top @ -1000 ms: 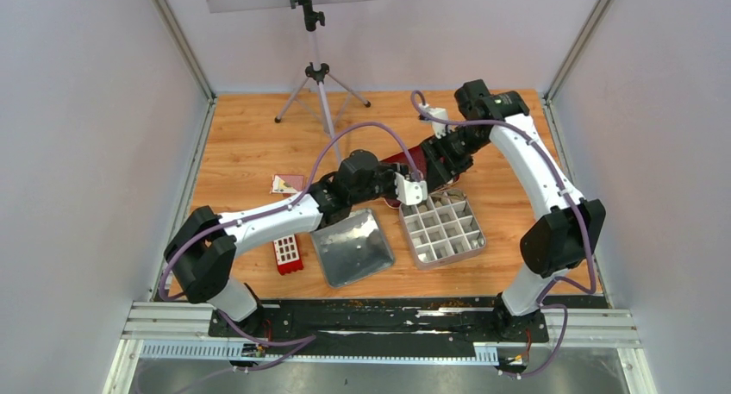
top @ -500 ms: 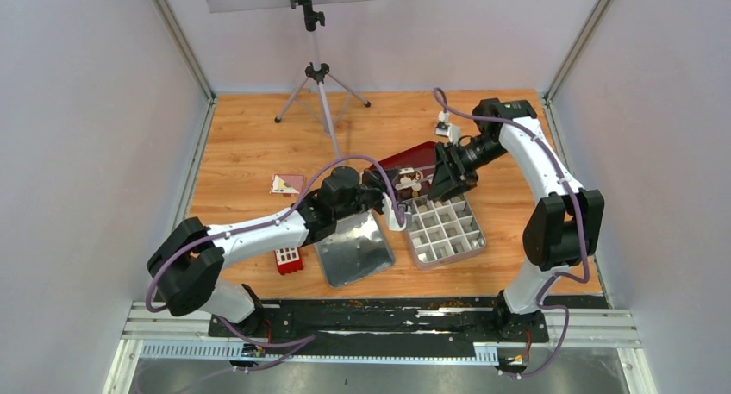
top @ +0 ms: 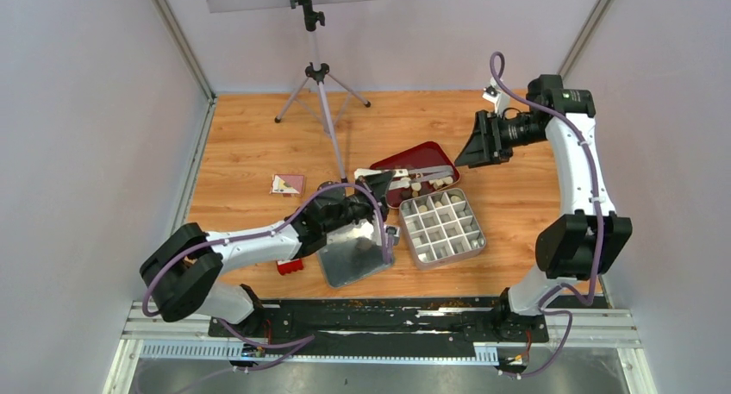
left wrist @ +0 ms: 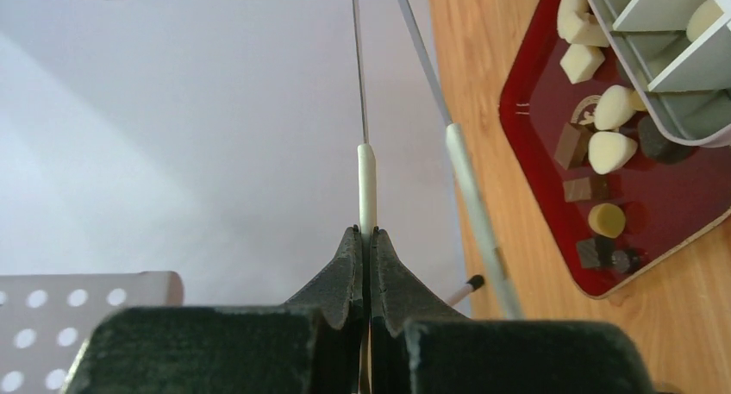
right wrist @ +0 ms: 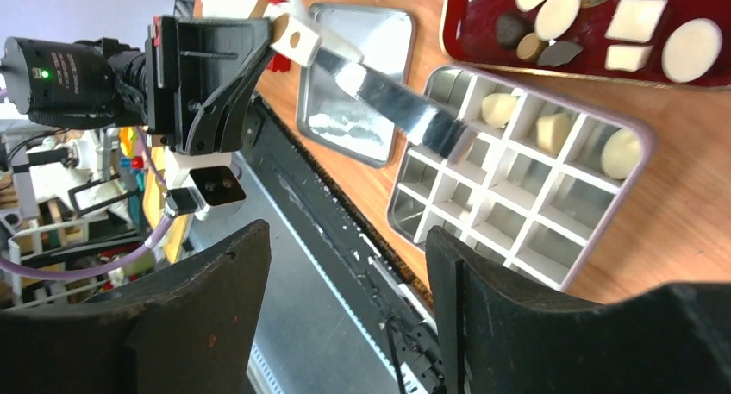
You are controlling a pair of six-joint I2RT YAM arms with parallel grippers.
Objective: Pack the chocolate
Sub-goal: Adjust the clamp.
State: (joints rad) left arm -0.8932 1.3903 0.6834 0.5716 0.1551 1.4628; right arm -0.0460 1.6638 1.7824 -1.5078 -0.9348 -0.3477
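Note:
The chocolate (top: 422, 185) lies as cream and brown pieces (left wrist: 612, 151) in a dark red tray (top: 412, 163) (left wrist: 681, 204). Three cream pieces (right wrist: 552, 128) sit in the far row of a divided box (top: 441, 228) (right wrist: 509, 178). My left gripper (top: 384, 185) (left wrist: 364, 232) is shut on the white handle (right wrist: 310, 36) of a flat metal tool (top: 427, 173) (right wrist: 405, 101), whose blade reaches over the red tray. My right gripper (top: 478, 144) (right wrist: 349, 234) hangs open and empty, raised to the right of the tray.
A shallow metal tray (top: 353, 252) (right wrist: 353, 66) lies left of the divided box. A red block (top: 289, 265) peeks out under my left arm. A small card (top: 287, 184) and a tripod (top: 319, 84) stand further back on the left.
My left gripper has shut on the tool's handle and pulled back toward the near side. My right gripper has let go and swung up and away to the far right.

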